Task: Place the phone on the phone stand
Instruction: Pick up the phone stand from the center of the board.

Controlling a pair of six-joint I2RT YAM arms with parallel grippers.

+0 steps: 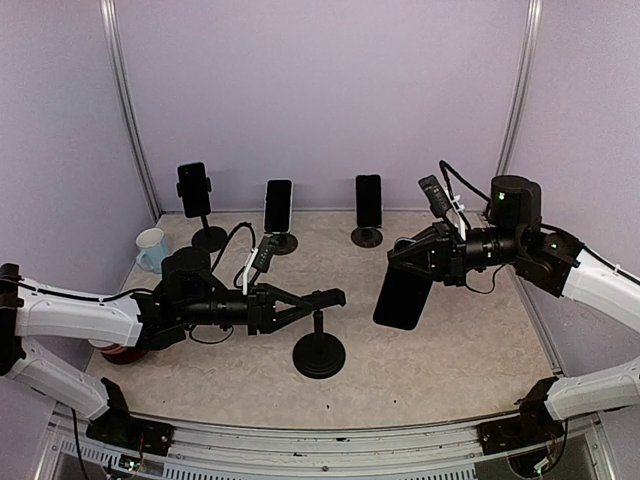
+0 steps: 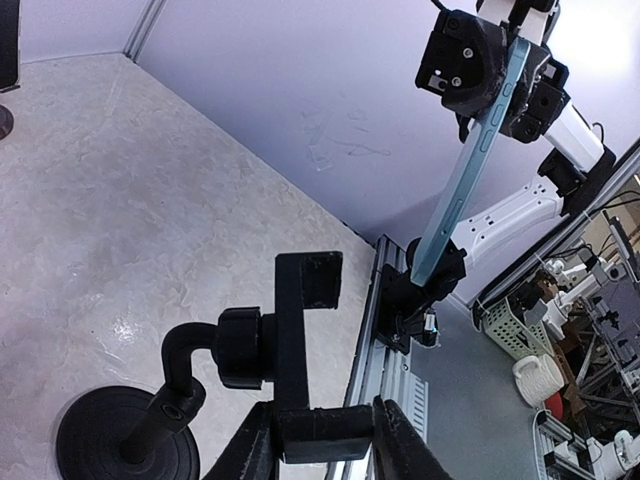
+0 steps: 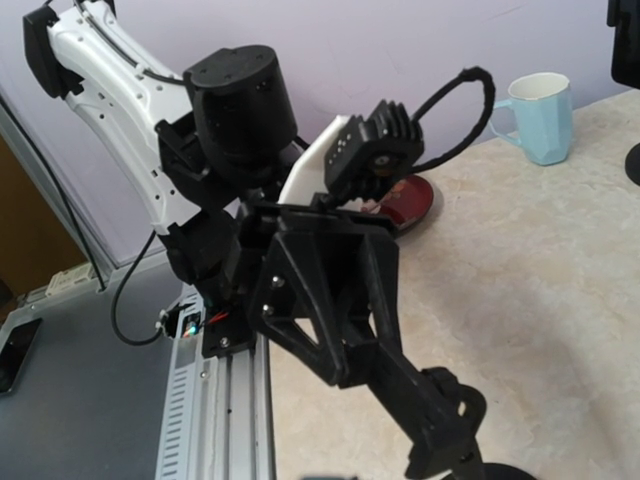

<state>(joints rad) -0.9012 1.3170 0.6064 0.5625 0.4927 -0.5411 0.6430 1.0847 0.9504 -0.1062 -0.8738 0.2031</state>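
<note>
The empty black phone stand (image 1: 319,352) stands on the table at front centre, with its cradle turned sideways. My left gripper (image 1: 325,298) is shut on one clamp arm of that cradle; the left wrist view shows both fingers pinching it (image 2: 325,430) below the stand's bracket (image 2: 290,320). My right gripper (image 1: 405,262) is shut on the top of a dark phone (image 1: 400,298), which hangs in the air to the right of the stand, apart from it. In the left wrist view the phone (image 2: 465,175) shows edge-on, light blue. The right wrist view shows the stand's cradle (image 3: 440,425) but not its own fingers.
Three other stands with phones (image 1: 194,190) (image 1: 278,205) (image 1: 368,200) line the back wall. A light blue mug (image 1: 152,250) sits at the left, with a red dish (image 1: 120,352) under my left arm. Side walls and the front rail bound the table.
</note>
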